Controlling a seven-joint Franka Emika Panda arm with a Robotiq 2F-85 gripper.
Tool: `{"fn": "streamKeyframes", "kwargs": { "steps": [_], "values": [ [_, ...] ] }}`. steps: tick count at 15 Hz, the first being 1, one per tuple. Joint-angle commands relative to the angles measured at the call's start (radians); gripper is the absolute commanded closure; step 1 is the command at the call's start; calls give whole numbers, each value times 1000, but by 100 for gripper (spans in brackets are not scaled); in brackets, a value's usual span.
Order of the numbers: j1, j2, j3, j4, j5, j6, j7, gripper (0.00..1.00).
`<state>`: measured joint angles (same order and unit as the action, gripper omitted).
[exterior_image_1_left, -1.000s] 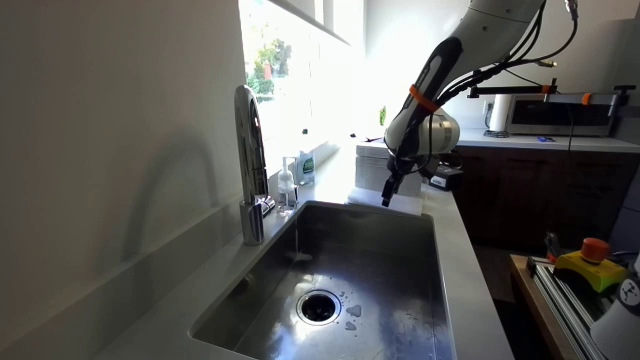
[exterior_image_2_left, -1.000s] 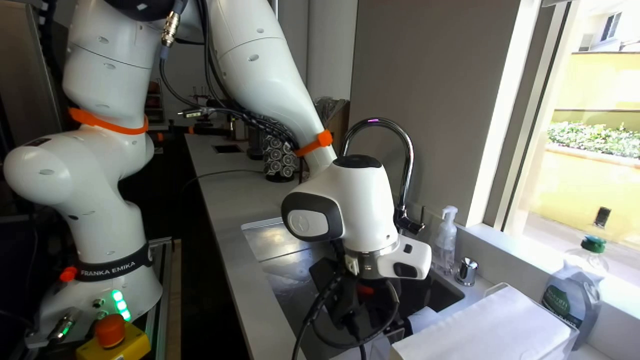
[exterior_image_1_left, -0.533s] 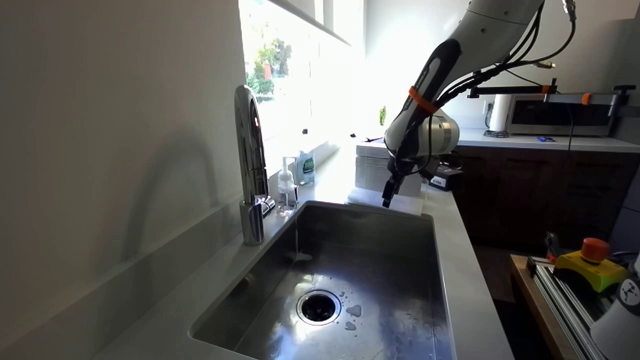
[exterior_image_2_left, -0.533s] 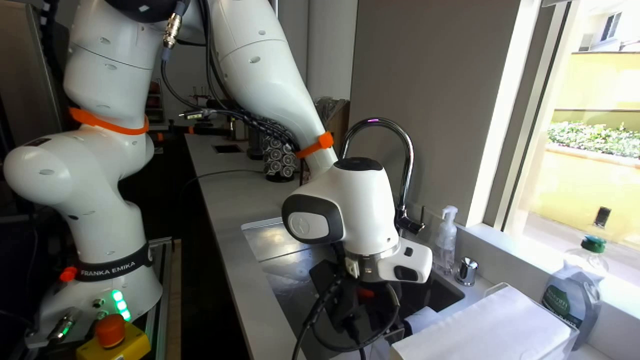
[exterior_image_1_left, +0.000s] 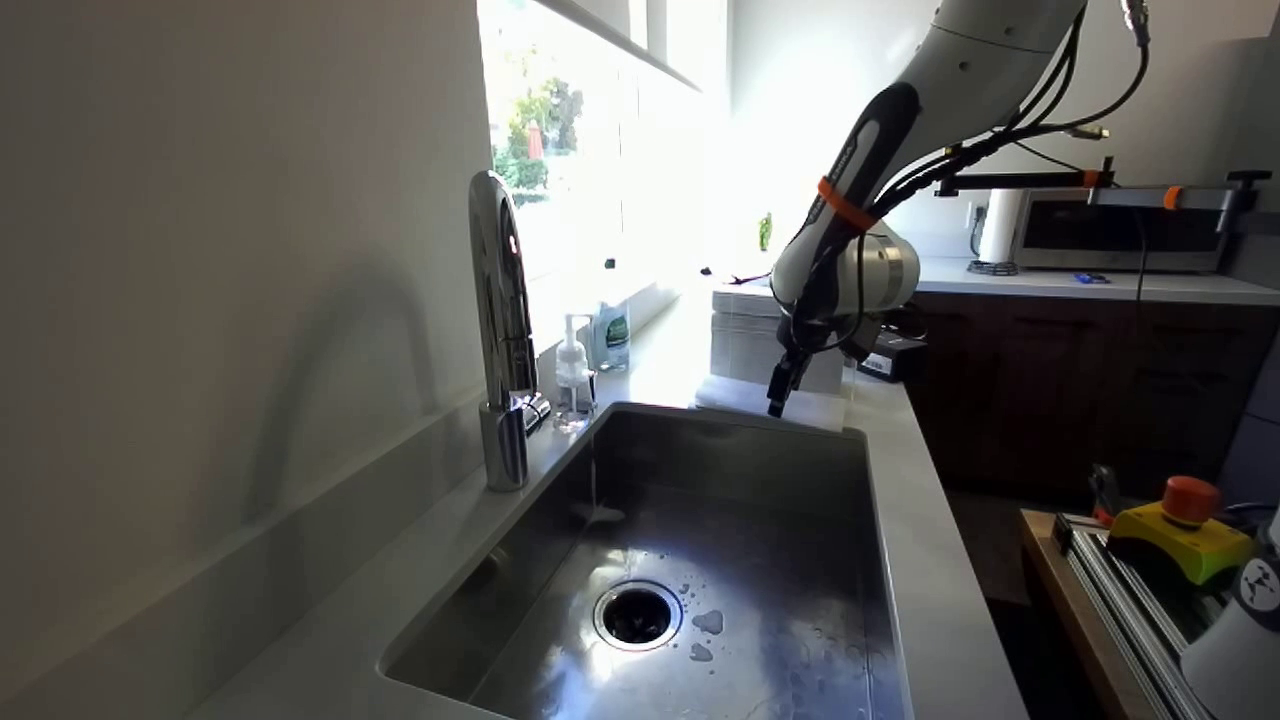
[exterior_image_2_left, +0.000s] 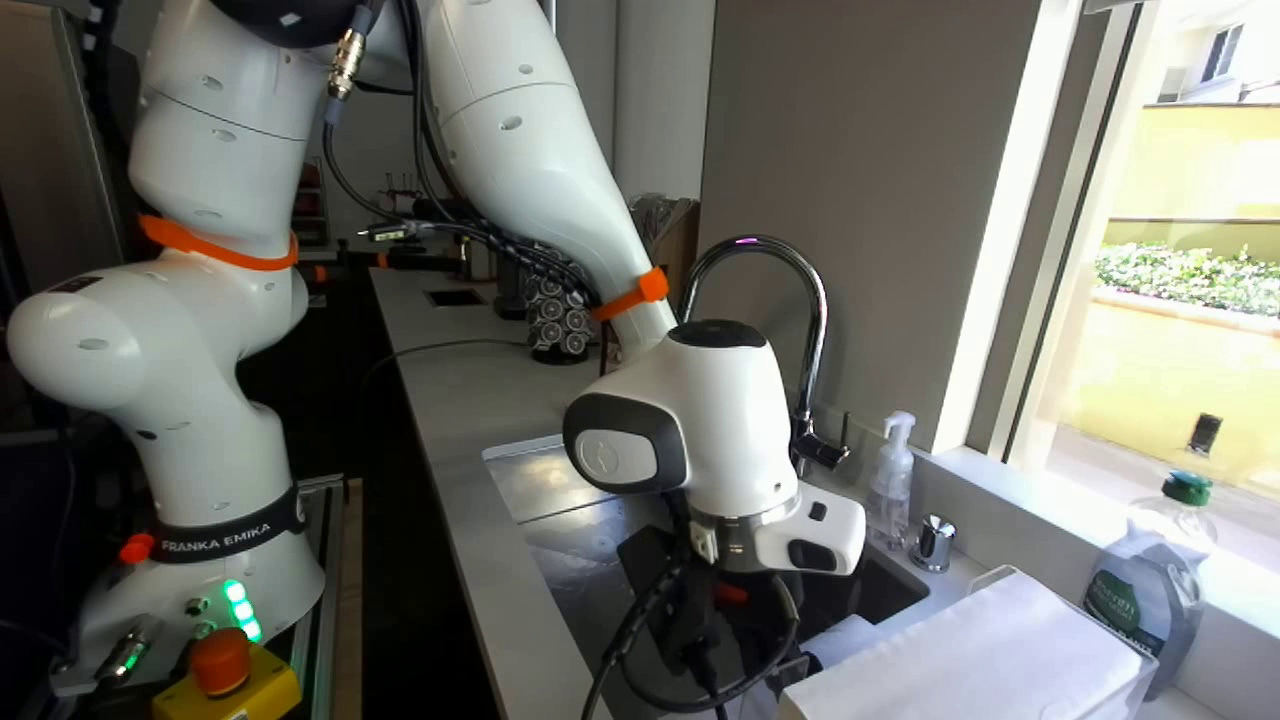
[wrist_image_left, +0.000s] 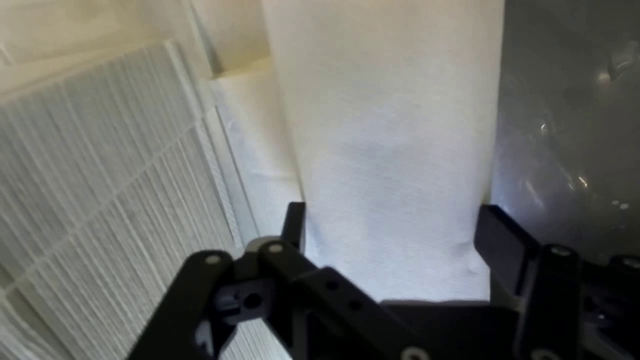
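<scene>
The jaws stand wide, one at each side of a white towel (wrist_image_left: 395, 150); whether they grip it, I cannot tell. The towel lies on the counter (exterior_image_1_left: 940, 580), at its edge along the sink (exterior_image_1_left: 760, 560), beside a stack of folded paper (wrist_image_left: 100, 200).

Arm (exterior_image_2_left: 530, 140) is white w/ blk cables (exterior_image_1_left: 965, 155), orange straps (exterior_image_2_left: 635, 297), FRANKA EMIKA band (exterior_image_2_left: 217, 540)

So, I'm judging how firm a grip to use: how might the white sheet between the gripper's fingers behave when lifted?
Probably floppy: in the wrist view, the white sheet puckers near its lower right corner. Likely light, since it looks like cloth or paper. It seems unlikely to roll, having a broad, flattish face.
</scene>
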<state>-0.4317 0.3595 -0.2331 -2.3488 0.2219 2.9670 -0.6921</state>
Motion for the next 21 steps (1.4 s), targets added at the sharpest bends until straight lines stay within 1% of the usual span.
{"fn": "streamKeyframes", "kwargs": {
  "steps": [1,3,4,5,6,7,8,9,10,11,12,15,17,20,21],
  "values": [
    [-7,20,2,10,-2,29,-13,34],
    [-7,19,3,10,-2,30,-12,37],
    [-8,18,4,11,-1,30,-13,33],
    [-9,18,5,12,0,29,-14,30],
    [-9,16,5,13,1,28,-14,23],
    [-10,16,6,13,1,29,-15,18],
    [-11,14,7,13,2,28,-16,7],
    [-12,13,9,14,3,26,-17,8],
    [-12,13,8,15,2,26,-17,34],
    [-12,13,8,16,2,25,-17,33],
    [-11,13,8,16,2,26,-17,35],
    [-12,13,9,18,3,26,-17,62],
    [-16,13,12,19,4,27,-20,75],
    [-23,8,16,22,10,21,-21,99],
    [-26,4,18,22,11,17,-23,100]
  ]
}}
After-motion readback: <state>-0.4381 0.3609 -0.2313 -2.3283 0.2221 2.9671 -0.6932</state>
